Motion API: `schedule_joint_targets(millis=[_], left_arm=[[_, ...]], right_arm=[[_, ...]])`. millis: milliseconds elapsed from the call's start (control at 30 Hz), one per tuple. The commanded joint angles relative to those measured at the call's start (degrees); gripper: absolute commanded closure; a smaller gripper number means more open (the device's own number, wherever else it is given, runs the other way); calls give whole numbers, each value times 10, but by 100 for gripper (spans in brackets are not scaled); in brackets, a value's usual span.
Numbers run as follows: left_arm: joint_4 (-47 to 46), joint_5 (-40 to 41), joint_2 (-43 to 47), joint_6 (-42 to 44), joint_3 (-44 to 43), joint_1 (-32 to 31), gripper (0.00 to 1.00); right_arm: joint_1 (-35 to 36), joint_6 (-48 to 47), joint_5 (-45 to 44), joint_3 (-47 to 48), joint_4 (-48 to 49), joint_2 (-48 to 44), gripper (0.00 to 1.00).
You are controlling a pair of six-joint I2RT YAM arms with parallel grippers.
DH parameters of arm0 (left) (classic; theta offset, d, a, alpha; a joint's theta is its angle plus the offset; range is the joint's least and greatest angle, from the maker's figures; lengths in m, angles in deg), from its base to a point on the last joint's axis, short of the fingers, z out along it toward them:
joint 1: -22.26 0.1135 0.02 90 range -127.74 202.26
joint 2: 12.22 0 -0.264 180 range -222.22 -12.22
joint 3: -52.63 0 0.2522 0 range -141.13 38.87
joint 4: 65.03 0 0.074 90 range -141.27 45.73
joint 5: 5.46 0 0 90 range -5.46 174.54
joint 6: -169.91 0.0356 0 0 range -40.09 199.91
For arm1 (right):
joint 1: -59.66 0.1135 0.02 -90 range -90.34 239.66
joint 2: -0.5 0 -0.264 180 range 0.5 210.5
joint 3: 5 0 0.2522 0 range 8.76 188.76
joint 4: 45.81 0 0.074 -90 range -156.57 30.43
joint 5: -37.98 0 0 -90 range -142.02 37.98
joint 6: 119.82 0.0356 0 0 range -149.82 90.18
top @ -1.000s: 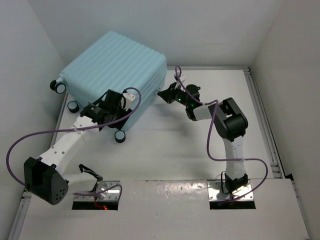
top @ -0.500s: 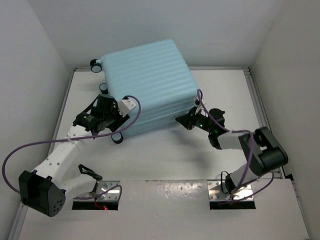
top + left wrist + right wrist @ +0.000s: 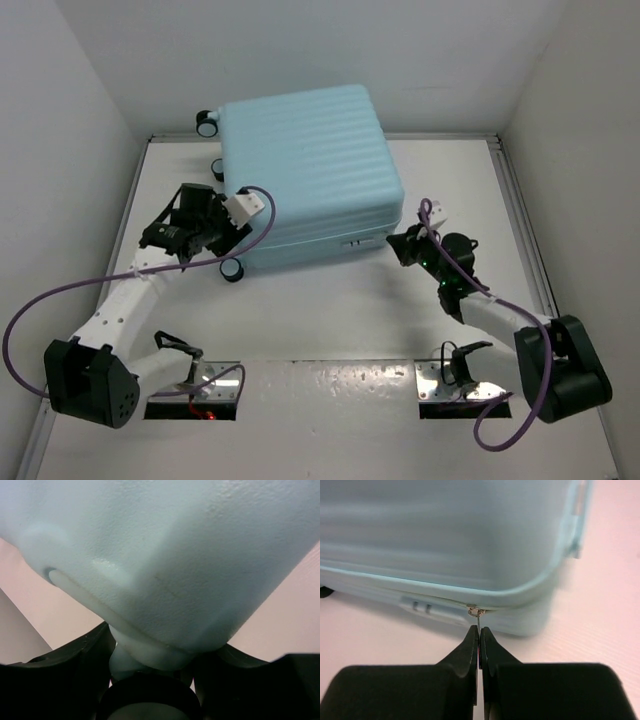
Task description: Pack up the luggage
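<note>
Both halves of luggage (image 3: 305, 170) closed; right gripper (image 3: 479, 632) clamped on zipper pull (image 3: 477, 615) near lock (image 3: 422, 606); left gripper (image 3: 160, 647) part-open astride wheel (image 3: 147, 705), hold unclear. Likely final zipping remaining.

luggage (image 3: 165, 565) blurry up close, edges off-frame
</note>
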Motion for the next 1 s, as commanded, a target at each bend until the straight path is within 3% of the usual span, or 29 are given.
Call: schedule_joint_targets(millis=[0, 167, 367, 533, 833, 967], left_arm=[[-58, 98, -64, -37, 26, 71, 100], [-109, 132, -120, -25, 26, 128, 100], [-148, 143, -199, -25, -33, 171, 100], [-187, 161, -253, -19, -55, 195, 100], [-251, 150, -352, -7, -135, 223, 100], [-271, 125, -379, -7, -158, 223, 100]], right_arm=[[-62, -24, -60, -12, -37, -54, 100], [-143, -19, -40, 5, -56, -57, 100], [-207, 20, -13, 95, 30, 107, 100], [-222, 24, 10, 192, 100, 214, 100], [-206, 22, 21, 391, 147, 386, 100], [-195, 21, -13, 489, 136, 496, 100]])
